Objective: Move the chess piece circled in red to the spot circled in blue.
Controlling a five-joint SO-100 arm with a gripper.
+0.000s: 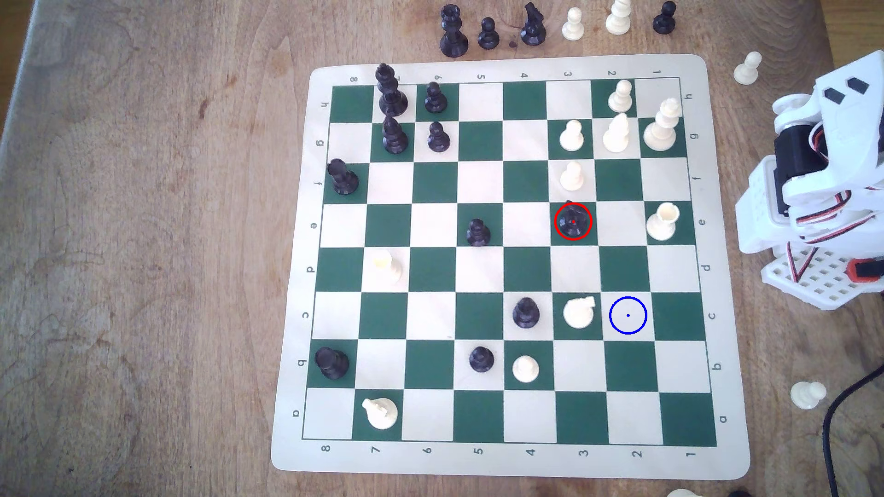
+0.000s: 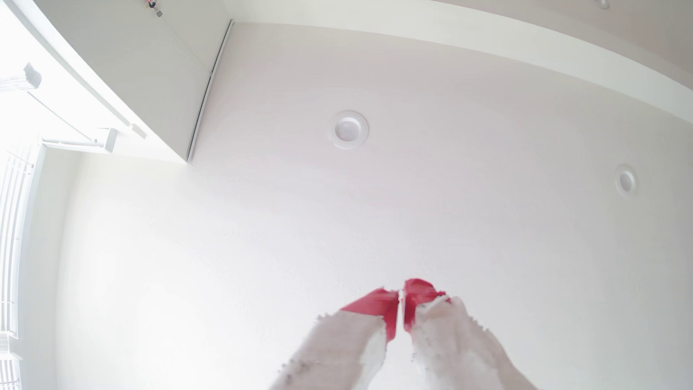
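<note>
Exterior view puts the small black plastic knight with the horse-head top (image 1: 573, 221), ringed in red, on a green square of the roll-up green-and-cream chessboard mat (image 1: 497, 461), in the half of the mat toward the exterior view's right edge. The cream square marked by a thin blue ring with a centre dot (image 1: 627, 315) lies two rows nearer the mat's bottom edge and one column closer to its right edge, and it is bare.

The white printed arm (image 1: 823, 191) sits folded on the wooden surface (image 1: 143, 239) off the mat's right edge, well apart from the knight. Wrist view shows the red-tipped white tool (image 2: 401, 303) aimed at the ceiling, its tips drawn together with only a thin slit between them and nothing held.

Risks, as I judge them: a cream pawn (image 1: 571, 176) stands in the very next square toward the mat's top edge, so a wide approach could knock it. A cream knight (image 1: 579, 312) sits just beside the blue-ringed square, and a careless set-down might clip it. The knight's uneven head may twist or slip in a pinch; from above, which way its snout faces is hard to tell.

No containers are present; spare pieces stand loose on the surface beyond the mat's top edge.
</note>
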